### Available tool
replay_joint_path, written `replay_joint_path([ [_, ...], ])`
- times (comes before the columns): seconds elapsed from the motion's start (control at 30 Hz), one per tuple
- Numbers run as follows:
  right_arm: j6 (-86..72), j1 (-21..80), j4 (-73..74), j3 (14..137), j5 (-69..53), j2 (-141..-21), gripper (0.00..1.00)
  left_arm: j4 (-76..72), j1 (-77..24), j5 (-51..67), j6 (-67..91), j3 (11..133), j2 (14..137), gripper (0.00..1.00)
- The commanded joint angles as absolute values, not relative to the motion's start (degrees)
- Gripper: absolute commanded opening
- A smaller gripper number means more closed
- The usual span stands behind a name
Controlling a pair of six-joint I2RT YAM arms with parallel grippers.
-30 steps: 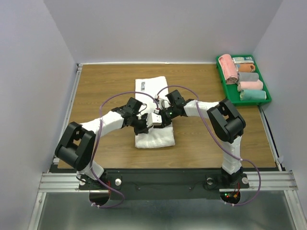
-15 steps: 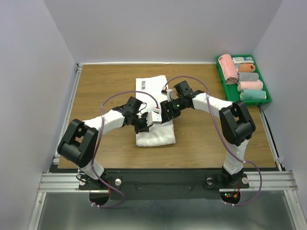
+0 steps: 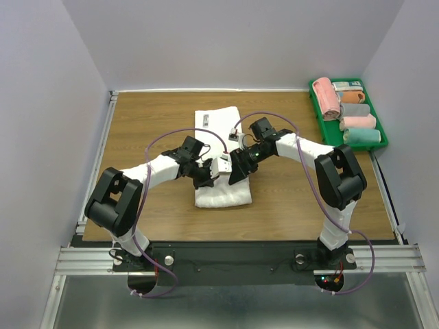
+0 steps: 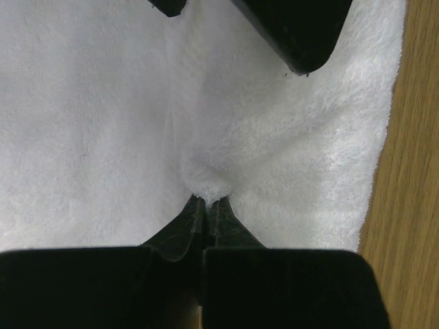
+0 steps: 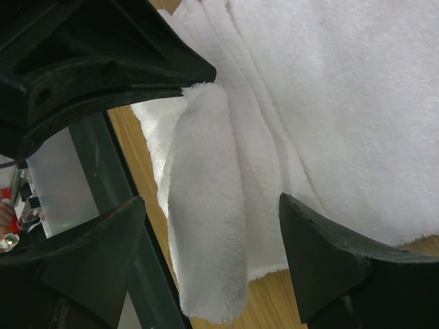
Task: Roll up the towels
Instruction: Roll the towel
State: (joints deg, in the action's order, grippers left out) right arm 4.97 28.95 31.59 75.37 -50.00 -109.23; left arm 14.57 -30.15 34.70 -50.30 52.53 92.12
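Pinching only a small tuft of the towel [image 4: 89,123] in my left gripper [image 4: 208,202], I judge the first risk to be the pile slipping out from between those closed fingers when I push the roll on. The bite is thin and sits right at the tips. A second risk is on the other side. My right gripper [image 5: 211,202] stands open astride the roll [image 5: 206,240], not touching it as far as I can see. Nothing holds that end, so the roll could loosen or run crooked, tight on my left and slack on my right. The two grippers are also very close together, and a careless turn could knock one against the other or drag the flat layers beneath out of line.

The towel lies folded in a long strip at the middle of the table [image 3: 137,123], with its far end flat and bare and its near end under both grippers. The tuft is between my left fingertips. The short roll lies between my right fingers, apart from both, close to the towel's edge.
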Motion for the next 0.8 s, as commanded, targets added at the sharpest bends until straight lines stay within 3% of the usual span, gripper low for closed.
replay_joint_path([
  [0.0,5.28,29.18,32.87,76.55,-54.14,-106.79,0.84,14.94,-29.36,32.78,-52.47,53.88,93.16,0.0],
  [0.13,5.97,29.44,33.05,77.26,-51.78,-107.31,0.81,15.12,-29.27,33.13,-52.21,54.14,93.34,0.0],
  [0.2,7.81,29.79,33.4,76.47,-48.88,-108.27,0.73,15.2,-29.09,33.22,-52.29,54.4,93.34,0.01],
  [0.3,10.01,30.41,33.49,75.24,-43.96,-109.94,0.68,15.82,-28.74,33.57,-52.21,55.1,93.6,0.01],
  [0.53,12.48,30.94,32.08,73.74,-34.38,-113.11,0.38,21.0,-26.11,35.86,-54.4,57.39,93.17,0.12],
  [0.57,12.83,30.94,31.99,73.91,-33.06,-114.68,0.21,23.53,-23.49,36.03,-55.45,58.18,92.38,0.17],
  [0.67,13.01,30.94,31.91,73.92,-32.78,-115.22,0.17,25.39,-21.19,35.77,-56.51,58.97,91.41,0.24],
  [0.7,13.09,30.94,31.9,73.92,-32.61,-115.57,0.08,26.18,-19.7,35.68,-56.77,59.32,90.36,0.27],
  [0.77,13.18,30.94,31.9,73.83,-32.61,-115.66,0.07,26.89,-18.46,35.42,-57.04,59.76,89.21,0.3],
])
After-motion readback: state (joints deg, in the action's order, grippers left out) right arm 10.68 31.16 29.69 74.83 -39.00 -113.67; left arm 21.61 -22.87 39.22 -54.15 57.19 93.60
